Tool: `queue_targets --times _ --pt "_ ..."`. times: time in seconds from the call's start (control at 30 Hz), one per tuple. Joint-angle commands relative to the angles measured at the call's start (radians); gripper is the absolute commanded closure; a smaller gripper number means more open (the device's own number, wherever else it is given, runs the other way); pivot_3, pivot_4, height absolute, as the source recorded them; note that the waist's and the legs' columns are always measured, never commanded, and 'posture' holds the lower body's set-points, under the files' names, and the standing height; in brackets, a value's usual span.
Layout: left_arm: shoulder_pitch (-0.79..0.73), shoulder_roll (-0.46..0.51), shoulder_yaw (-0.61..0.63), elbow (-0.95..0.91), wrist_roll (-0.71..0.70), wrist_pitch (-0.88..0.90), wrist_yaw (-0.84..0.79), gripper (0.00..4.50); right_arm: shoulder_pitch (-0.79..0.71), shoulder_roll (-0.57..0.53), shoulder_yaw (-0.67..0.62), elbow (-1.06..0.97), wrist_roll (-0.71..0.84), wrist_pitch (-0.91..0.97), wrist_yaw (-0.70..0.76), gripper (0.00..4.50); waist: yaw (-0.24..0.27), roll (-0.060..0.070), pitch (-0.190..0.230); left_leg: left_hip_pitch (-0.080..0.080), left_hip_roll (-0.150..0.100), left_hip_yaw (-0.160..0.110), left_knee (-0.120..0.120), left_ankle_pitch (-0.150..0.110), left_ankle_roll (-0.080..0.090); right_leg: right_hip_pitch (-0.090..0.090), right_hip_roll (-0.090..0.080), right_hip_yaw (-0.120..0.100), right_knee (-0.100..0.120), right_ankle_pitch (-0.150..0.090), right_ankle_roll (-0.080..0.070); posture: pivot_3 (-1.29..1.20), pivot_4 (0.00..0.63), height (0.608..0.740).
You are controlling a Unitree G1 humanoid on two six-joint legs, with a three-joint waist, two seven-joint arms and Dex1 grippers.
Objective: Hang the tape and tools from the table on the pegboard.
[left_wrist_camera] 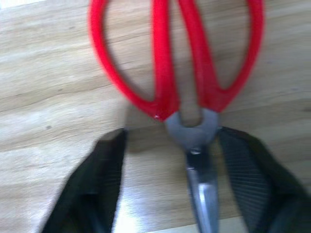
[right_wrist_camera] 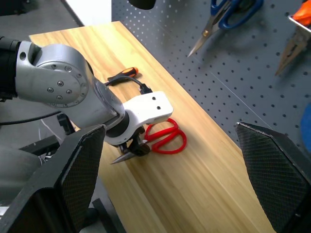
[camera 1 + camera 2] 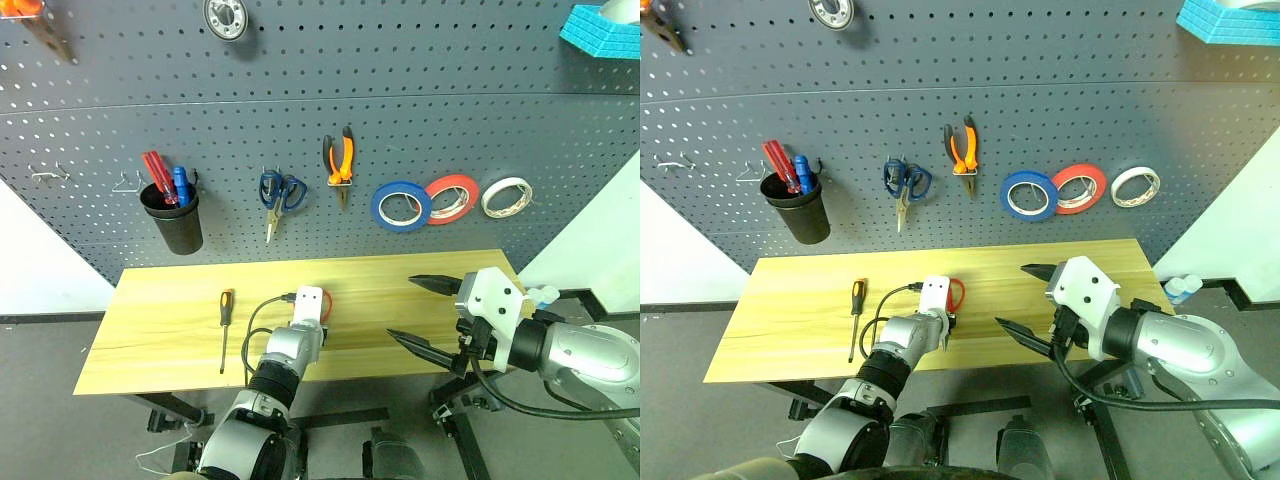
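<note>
Head eyes overlook table and pegboard; left wrist view hugs scissors on it.

Light yellowish wood-grain surface; dark grey pegboard with a regular hole grid. Red-handled scissors, steel blades. Orange-and-black pliers, blue tape with white core, orange-handled screwdriver, blue-handled scissors.
</note>
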Motion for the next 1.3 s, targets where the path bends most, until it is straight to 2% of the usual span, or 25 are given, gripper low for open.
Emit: queue_targets --times 0.03,0.1,0.13,0.4,0.9,1.07,1.17,1.3 --pt "-0.027 -0.098 0.012 0.117 0.002 0.046 0.02 2.86 -0.003 0.007 -0.013 -0.035 0.011 -0.005 -0.006 0.0 -0.009 0.0 0.0 0.0 0.0 0.0 0.0 0.0 0.0 0.0 0.0 0.0 0.0 0.0 0.0 -0.13 0.154 0.74" --pt "-0.028 -0.097 0.011 0.118 -0.002 0.046 0.021 3.44 -0.004 0.007 -0.014 -0.033 0.011 -0.006 -0.005 0.0 -0.016 0.001 0.0 0.0 0.0 0.0 -0.001 0.0 0.0 0.0 0.0 0.0 -0.001 0.0 0.0 -0.13 0.154 0.74" --pt "-0.028 -0.097 0.011 0.117 -0.003 0.047 0.022 3.47 -0.004 0.007 -0.013 -0.03 0.01 -0.007 -0.004 0.0 -0.016 0.001 0.0 0.0 0.0 0.0 -0.001 0.0 0.0 0.0 0.0 0.0 -0.001 0.0 0.0 -0.13 0.153 0.74" --pt "-0.023 -0.094 0.012 0.101 -0.007 0.048 0.026 3.47 -0.023 0.008 -0.009 -0.015 0.014 -0.016 0.008 0.0 -0.016 0.001 0.0 0.0 0.0 0.0 -0.001 0.0 0.0 0.0 0.0 0.0 -0.003 0.0 0.0 -0.12 0.149 0.74" --pt "-0.008 -0.068 -0.04 0.007 0.026 -0.009 0.029 3.47 -0.006 -0.001 -0.163 0.016 0.1 -0.044 0.103 0.0 -0.013 0.004 0.005 -0.003 0.0 0.0 -0.002 -0.002 0.002 0.0 0.0 -0.001 -0.009 0.001 0.002 -0.11 0.146 0.74" --pt "0.0 -0.058 -0.074 -0.047 0.06 -0.052 0.035 3.47 0.009 -0.005 -0.192 0.027 0.103 -0.054 0.129 0.0 -0.011 0.005 0.013 -0.008 0.0 0.0 -0.002 -0.002 0.003 -0.005 0.0 -0.001 -0.01 0.002 0.003 -0.11 0.148 0.74" --pt "0.006 -0.053 -0.083 -0.067 0.078 -0.08 0.039 3.47 0.015 -0.009 -0.209 0.041 0.096 -0.063 0.144 0.0 -0.009 0.007 0.014 -0.019 -0.001 0.0 -0.002 -0.002 0.004 -0.016 0.0 0.0 -0.008 0.004 0.005 -0.11 0.148 0.74" --pt "0.019 -0.036 -0.13 -0.105 0.124 -0.145 0.026 3.47 0.021 -0.012 -0.217 0.049 0.09 -0.07 0.154 0.0 0.001 0.005 0.021 -0.022 -0.002 0.0 -0.002 -0.001 0.006 -0.017 -0.001 0.0 -0.007 0.004 0.005 -0.11 0.148 0.74"
